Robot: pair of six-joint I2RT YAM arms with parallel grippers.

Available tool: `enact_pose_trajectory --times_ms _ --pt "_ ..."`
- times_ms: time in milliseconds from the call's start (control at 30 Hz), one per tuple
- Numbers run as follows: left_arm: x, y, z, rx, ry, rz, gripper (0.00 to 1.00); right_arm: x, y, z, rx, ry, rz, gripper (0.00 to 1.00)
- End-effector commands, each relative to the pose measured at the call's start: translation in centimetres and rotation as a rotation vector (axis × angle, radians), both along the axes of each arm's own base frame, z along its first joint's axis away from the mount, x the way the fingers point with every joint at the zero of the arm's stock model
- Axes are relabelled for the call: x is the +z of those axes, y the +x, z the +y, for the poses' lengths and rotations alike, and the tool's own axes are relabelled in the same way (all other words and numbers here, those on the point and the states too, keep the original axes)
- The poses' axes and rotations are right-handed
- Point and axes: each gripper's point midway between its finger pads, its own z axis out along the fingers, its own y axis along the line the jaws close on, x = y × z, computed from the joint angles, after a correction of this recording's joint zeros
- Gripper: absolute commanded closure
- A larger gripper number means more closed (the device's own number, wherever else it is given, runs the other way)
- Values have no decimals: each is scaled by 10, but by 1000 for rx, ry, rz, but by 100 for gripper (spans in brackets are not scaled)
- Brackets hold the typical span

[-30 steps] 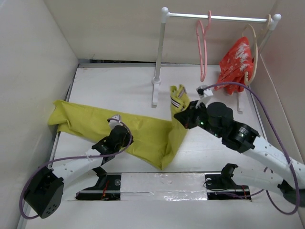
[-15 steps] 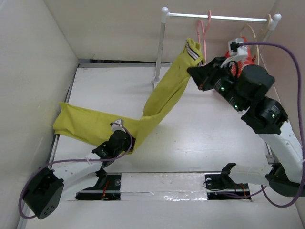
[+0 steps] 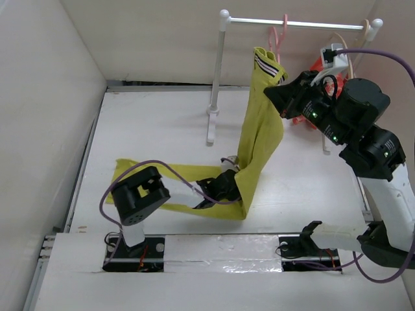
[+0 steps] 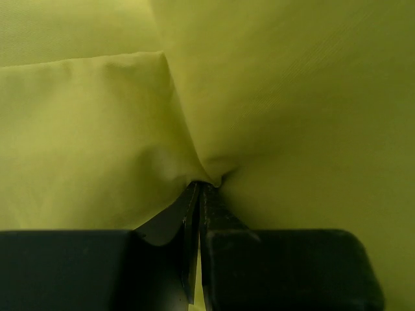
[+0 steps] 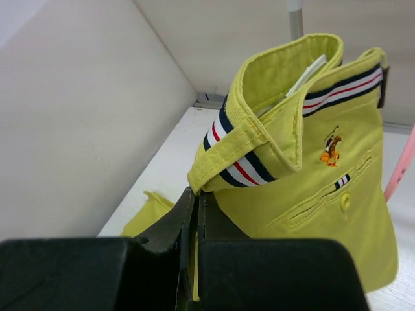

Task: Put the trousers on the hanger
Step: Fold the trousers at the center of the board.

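The yellow trousers (image 3: 260, 129) hang in a long fold from my right gripper (image 3: 272, 92), which is shut on the cloth just under the striped waistband (image 3: 267, 63). In the right wrist view the waistband (image 5: 285, 149) stands right above the shut fingers (image 5: 198, 194). The pink hanger (image 3: 279, 32) hangs on the rail just behind the waistband, and its edge (image 5: 399, 168) shows at the right of the right wrist view. My left gripper (image 3: 225, 183) is low over the table, shut on the leg cloth (image 4: 272, 97), which is pinched at the fingertips (image 4: 201, 188).
The white rail (image 3: 295, 24) stands on two posts (image 3: 214, 97) at the back. A beige hanger (image 3: 347, 42) with a red garment (image 3: 318, 68) hangs at its right end, behind my right arm. Walls close in on the left and right. The leg ends (image 3: 123, 172) lie behind the left arm.
My right gripper has lifted the waistband higher, up near the rail. My left gripper has dragged the leg from the left side towards the middle.
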Motion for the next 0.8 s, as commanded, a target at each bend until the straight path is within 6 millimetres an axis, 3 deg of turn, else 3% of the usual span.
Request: enact_pose_trajectory --times_ms 0,33,100,200,233,267,300,333,367,400,467,500,567,600,633,667,700,733,767 --pt "25 -7 -55 -66 -125 8 100 50 -10 0 46 80 -136 100" --pt "20 -11 -60 -79 -116 16 100 48 -4 2 43 71 -131 100" --pt "28 -10 -62 -76 -136 7 100 53 -1 3 43 69 -136 100" --pt "52 12 -36 -16 -129 -38 100 53 10 11 56 60 -131 100" --pt "76 20 -20 -1 -136 -78 98 54 12 13 61 63 -131 100" --pt "85 42 4 61 -125 -97 93 52 18 18 61 60 -126 100" --pt "88 51 27 106 -105 -113 79 53 17 23 72 62 -127 100" --pt "119 56 53 144 -132 -153 72 52 20 25 74 63 -126 100" --pt "131 79 89 224 -118 -191 66 53 21 30 83 66 -129 100" --pt "153 77 123 266 -129 -236 60 51 24 39 99 67 -125 100" --pt "182 86 170 356 -143 -303 58 48 30 48 108 65 -117 100" --pt "213 89 213 450 -169 -368 57 45 30 62 133 68 -113 100" --pt "243 87 250 521 -167 -440 54 41 34 75 145 67 -107 100" --pt "277 89 277 575 -170 -516 54 39 30 88 171 66 -102 100" --pt "296 81 290 598 -177 -560 53 30 38 101 179 53 -85 100" --pt "302 76 298 604 -162 -561 53 30 38 110 188 58 -88 100" --pt "329 68 299 573 -183 -610 53 26 39 121 199 55 -81 100" --pt "338 65 306 591 -178 -620 53 12 37 146 231 33 -60 100" --pt "349 60 306 581 -190 -638 53 10 38 158 225 37 -64 100"
